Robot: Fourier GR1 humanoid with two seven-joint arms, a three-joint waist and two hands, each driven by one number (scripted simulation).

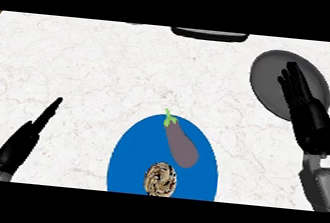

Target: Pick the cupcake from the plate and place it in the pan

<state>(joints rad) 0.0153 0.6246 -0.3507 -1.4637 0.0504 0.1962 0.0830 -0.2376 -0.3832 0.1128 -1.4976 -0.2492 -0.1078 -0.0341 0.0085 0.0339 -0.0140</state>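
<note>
A blue plate [130,155] lies at the counter's near middle. On it sit a brown speckled cupcake [161,178] near the front and a purple eggplant [180,144] with a green stem behind it. The grey pan [271,76] rests at the far right. My right hand [302,104] is open, fingers straight, hovering over the pan's right side, well away from the cupcake. My left hand [23,142] is open at the lower left, seen edge-on, fingers pointing up and away.
A dark object [209,35] sits at the counter's far edge, partly cut off. Wooden strips show at both far corners. White marble counter [91,66] spreads between plate and far edge.
</note>
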